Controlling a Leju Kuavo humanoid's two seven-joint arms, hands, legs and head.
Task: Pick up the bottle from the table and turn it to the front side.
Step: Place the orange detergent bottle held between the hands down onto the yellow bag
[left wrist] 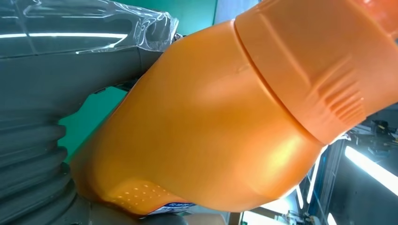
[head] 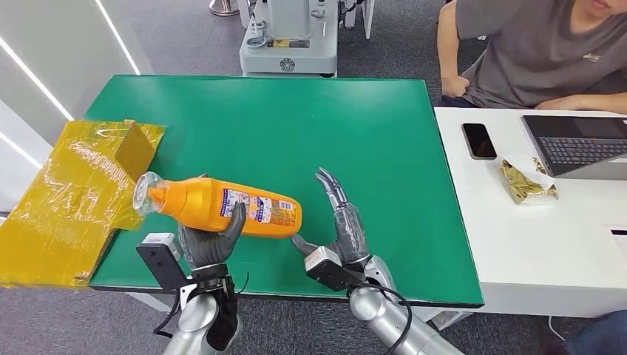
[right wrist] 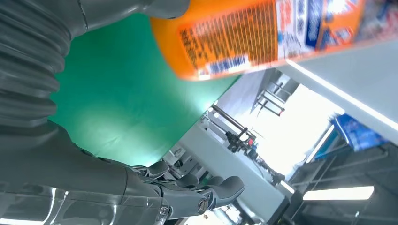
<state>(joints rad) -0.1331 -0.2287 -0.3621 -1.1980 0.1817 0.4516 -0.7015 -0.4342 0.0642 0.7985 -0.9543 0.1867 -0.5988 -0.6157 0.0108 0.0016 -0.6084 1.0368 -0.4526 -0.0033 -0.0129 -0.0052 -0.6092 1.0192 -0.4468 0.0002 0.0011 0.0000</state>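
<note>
An orange bottle (head: 222,206) with a clear cap and a printed label lies sideways above the green table (head: 296,126), cap toward the left. My left hand (head: 211,240) grips it from below, thumb up over the label. Close up in the left wrist view, the bottle's orange body (left wrist: 211,126) rests against the hand. My right hand (head: 336,222) stands open just right of the bottle's base, fingers spread and pointing away, apart from the bottle. The right wrist view looks past the open fingers (right wrist: 206,192) at the bottle's labelled end (right wrist: 244,37).
A yellow plastic-wrapped box (head: 74,192) sits at the table's left edge, close to the bottle's cap. A white desk (head: 532,244) on the right holds a phone (head: 479,140), a laptop (head: 577,144) and a snack packet (head: 526,181); a person (head: 532,52) sits behind it.
</note>
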